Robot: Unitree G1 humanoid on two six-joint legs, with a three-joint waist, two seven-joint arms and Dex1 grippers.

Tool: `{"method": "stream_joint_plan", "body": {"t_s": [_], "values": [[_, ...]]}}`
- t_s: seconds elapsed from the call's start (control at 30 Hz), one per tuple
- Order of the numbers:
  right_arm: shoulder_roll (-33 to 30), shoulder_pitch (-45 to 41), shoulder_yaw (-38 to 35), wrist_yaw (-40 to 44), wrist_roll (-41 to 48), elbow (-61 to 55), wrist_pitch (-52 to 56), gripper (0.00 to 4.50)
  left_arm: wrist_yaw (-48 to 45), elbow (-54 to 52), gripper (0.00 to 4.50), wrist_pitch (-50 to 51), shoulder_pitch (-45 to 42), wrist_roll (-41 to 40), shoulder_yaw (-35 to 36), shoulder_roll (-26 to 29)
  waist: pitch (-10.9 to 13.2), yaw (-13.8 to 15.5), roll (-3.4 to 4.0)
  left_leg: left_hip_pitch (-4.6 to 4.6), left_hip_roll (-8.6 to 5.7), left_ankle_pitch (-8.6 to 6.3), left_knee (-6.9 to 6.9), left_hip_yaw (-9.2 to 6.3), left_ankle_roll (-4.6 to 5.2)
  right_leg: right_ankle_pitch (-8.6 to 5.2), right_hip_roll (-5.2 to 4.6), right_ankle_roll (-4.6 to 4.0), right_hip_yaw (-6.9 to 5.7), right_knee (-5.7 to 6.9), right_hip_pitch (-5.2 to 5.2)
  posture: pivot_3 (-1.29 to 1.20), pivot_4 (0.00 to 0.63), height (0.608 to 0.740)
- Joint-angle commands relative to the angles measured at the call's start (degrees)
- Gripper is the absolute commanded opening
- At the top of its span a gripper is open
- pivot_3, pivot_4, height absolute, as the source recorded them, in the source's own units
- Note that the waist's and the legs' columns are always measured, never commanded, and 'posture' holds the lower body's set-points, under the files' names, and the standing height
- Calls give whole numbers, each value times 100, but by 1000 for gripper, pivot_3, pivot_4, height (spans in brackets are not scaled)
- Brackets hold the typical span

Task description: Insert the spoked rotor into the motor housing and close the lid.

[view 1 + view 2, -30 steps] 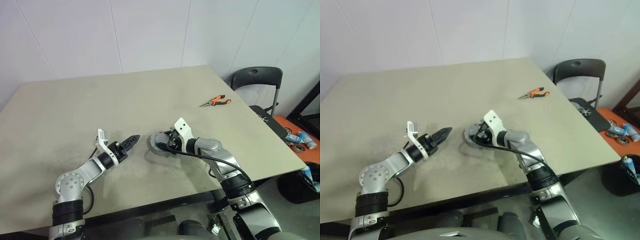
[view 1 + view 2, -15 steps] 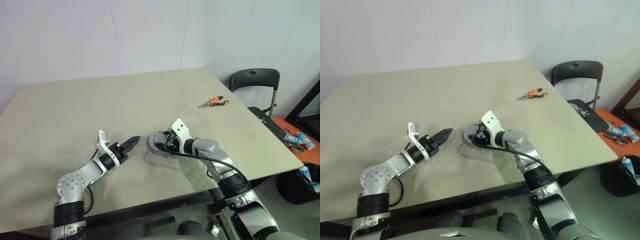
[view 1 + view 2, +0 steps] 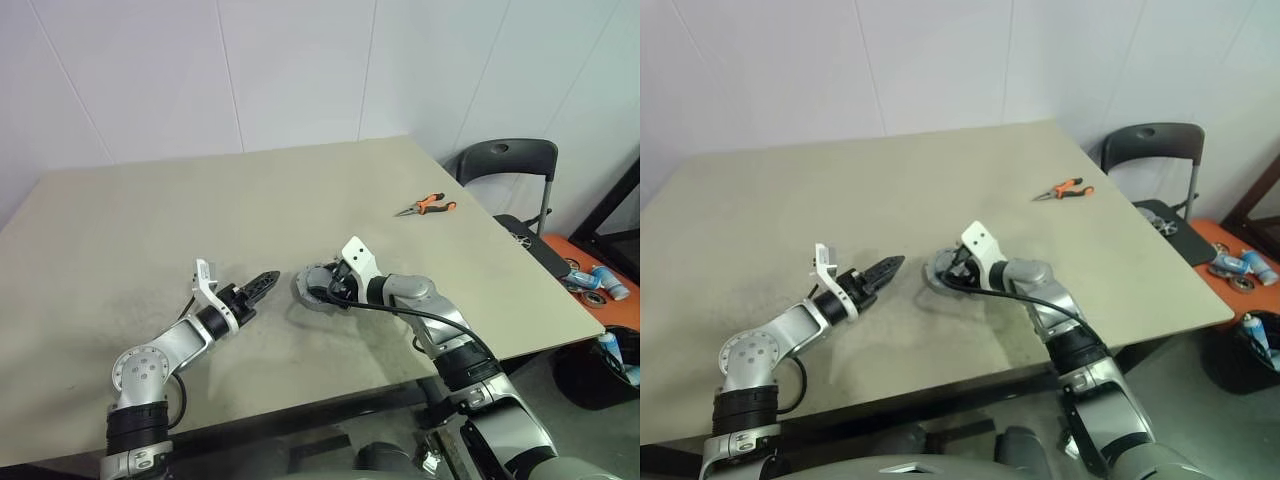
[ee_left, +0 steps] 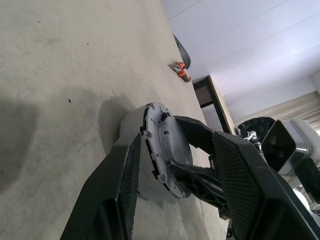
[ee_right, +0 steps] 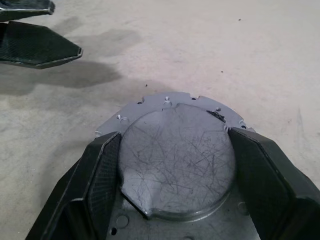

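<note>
On the tabletop [image 3: 150, 220], the right gripper [image 5: 172, 195] reaches leftward, fingers clasping the motor housing [image 5: 172, 160]; the left gripper [image 3: 262, 283] hovers nearby, fingers parted.

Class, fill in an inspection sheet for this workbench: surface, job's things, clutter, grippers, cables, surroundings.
Surface: beige table, scuffed.
Job's things: round grey motor part rests on the table; lid or housing, cannot tell.
Clutter: orange-handled pliers near the far right edge.
Grippers: right gripper has its fingers clamped on the part's sides; left gripper is open, empty, pointing at the part, apart from it.
Cables: black cable loops from the right wrist.
Surroundings: black chair, and cans on an orange surface, to the right.
</note>
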Motion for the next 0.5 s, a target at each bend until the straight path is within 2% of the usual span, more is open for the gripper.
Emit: {"method": "stream_joint_plan", "body": {"t_s": [0.03, 0.3, 0.5], "values": [[-38, 107, 106, -84, -195, 373, 164, 3046, -4, -182, 2436, -1, -159, -157, 100, 34, 0, 0, 0, 0, 0, 0, -1, 0, 0, 0, -1, 0, 0, 0, 0, 0, 0, 740], [156, -5, 50, -380, -258, 537, 301, 3046, 143, -330, 2436, 24, -117, -208, 80, -54, 1, -17, -2, 4, 1, 0, -21, 0, -1, -1, -2, 2, -1, 0, -9, 0, 0, 740], [83, 42, 469, -371, -575, 358, 275, 3046, 219, -425, 2436, 4, -46, -255, 49, -91, 2, -97, 0, 9, 5, 0, -27, -2, -1, -1, -1, 2, -7, 1, -9, 0, 0, 740]]}}
